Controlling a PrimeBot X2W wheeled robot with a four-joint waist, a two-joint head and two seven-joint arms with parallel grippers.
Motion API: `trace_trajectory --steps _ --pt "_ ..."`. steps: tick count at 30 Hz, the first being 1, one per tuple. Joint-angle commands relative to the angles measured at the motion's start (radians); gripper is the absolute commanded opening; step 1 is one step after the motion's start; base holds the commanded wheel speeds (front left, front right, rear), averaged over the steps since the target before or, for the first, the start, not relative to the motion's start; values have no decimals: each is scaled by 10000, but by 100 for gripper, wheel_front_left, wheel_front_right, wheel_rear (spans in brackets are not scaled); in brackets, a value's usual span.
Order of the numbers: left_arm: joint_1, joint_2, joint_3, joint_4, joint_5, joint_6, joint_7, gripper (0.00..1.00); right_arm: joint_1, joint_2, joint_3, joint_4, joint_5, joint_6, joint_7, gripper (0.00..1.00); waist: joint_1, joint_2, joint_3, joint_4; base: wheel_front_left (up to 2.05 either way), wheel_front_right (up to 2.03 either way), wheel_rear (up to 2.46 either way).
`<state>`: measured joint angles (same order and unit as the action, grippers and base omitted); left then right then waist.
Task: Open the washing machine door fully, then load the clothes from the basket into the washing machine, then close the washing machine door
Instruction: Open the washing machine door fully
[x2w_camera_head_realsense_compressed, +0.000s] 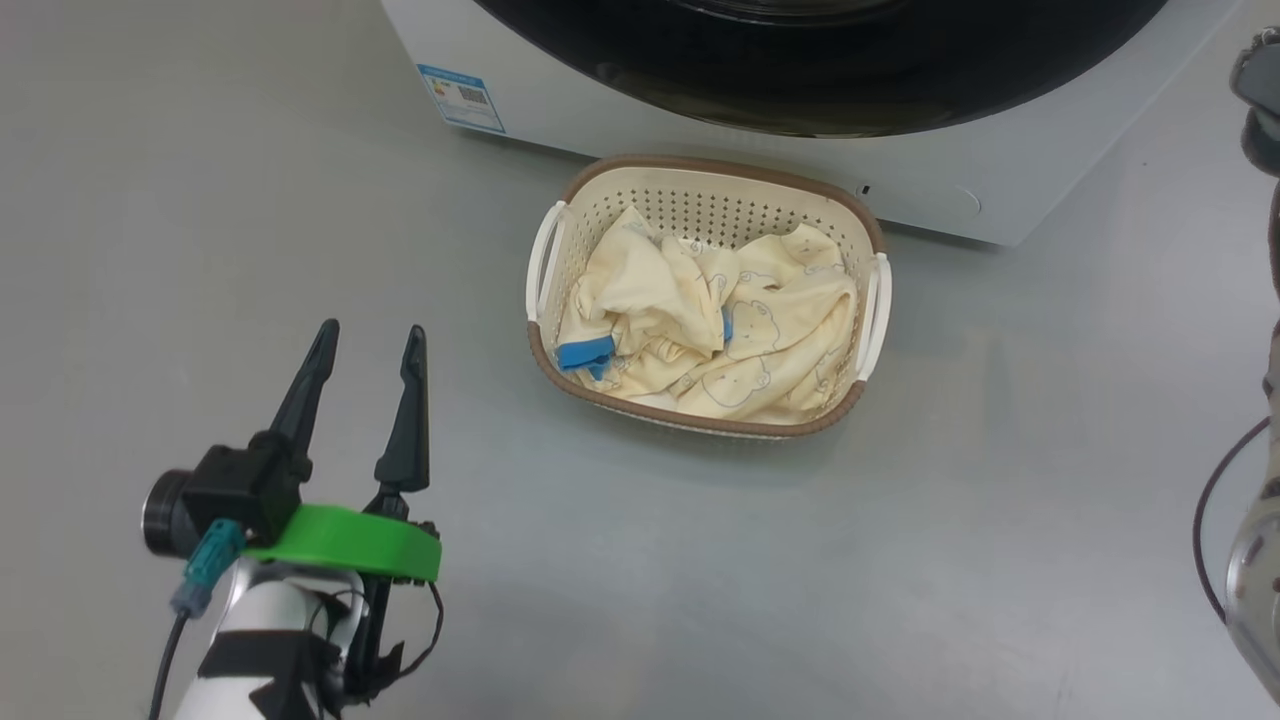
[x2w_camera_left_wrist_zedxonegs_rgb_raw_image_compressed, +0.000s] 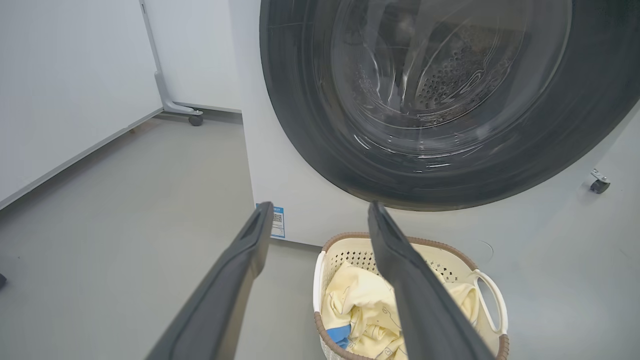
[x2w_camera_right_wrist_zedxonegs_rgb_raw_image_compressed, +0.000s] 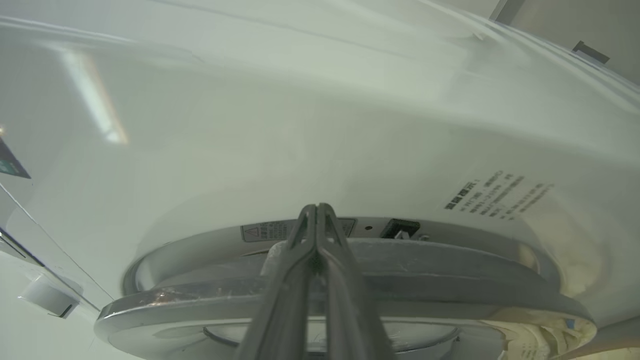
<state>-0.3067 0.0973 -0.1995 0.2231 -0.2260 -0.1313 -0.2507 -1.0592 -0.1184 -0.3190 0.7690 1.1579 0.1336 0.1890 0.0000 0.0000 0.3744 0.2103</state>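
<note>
While the washing machine (x2w_camera_head_realsense_compressed: 560, 125) stands at the far side of the grey floor (x2w_camera_head_realsense_compressed: 200, 220), its round door (x2w_camera_left_wrist_zedxonegs_rgb_raw_image_compressed: 300, 130) with the wide black rim stands slightly ajar, the steel drum dim behind the glass. Just in front of it, on the floor, sits the cream basket (x2w_camera_head_realsense_compressed: 700, 166), its far rim close under the door. The pale yellow clothes (x2w_camera_head_realsense_compressed: 790, 330) are heaped inside it, a bright blue patch (x2w_camera_head_realsense_compressed: 585, 352) showing at the near left corner. A blue label (x2w_camera_head_realsense_compressed: 460, 97) is stuck low on the machine's left. Near and to the left, well apart from the basket, the left jaws hang above bare floor, spread wide, the two dark fingers (x2w_camera_head_realsense_compressed: 408, 430) pointing toward the machine with nothing between them. The right jaws are up at the right, against the door's edge. Their fingers (x2w_camera_right_wrist_zedxonegs_rgb_raw_image_compressed: 300, 280) are pressed flat together, tips at the gap between the door's silvery edge and the white front, beside a small dark latch slot (x2w_camera_right_wrist_zedxonegs_rgb_raw_image_compressed: 400, 229). Whether they pinch any part of the door I cannot tell.
</note>
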Motion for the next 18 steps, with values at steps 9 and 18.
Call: trace_trajectory --steps 9,18 --pt "-370 44 277 -312 -123 6 -111 100 -1260 -66 21 305 53 -29 595 0 0 0 331 183 0 0 0" --pt "-425 -49 277 -256 -206 6 -111 100 -1488 -46 -107 777 150 -29 1301 0 0 0 375 318 0 0 0"
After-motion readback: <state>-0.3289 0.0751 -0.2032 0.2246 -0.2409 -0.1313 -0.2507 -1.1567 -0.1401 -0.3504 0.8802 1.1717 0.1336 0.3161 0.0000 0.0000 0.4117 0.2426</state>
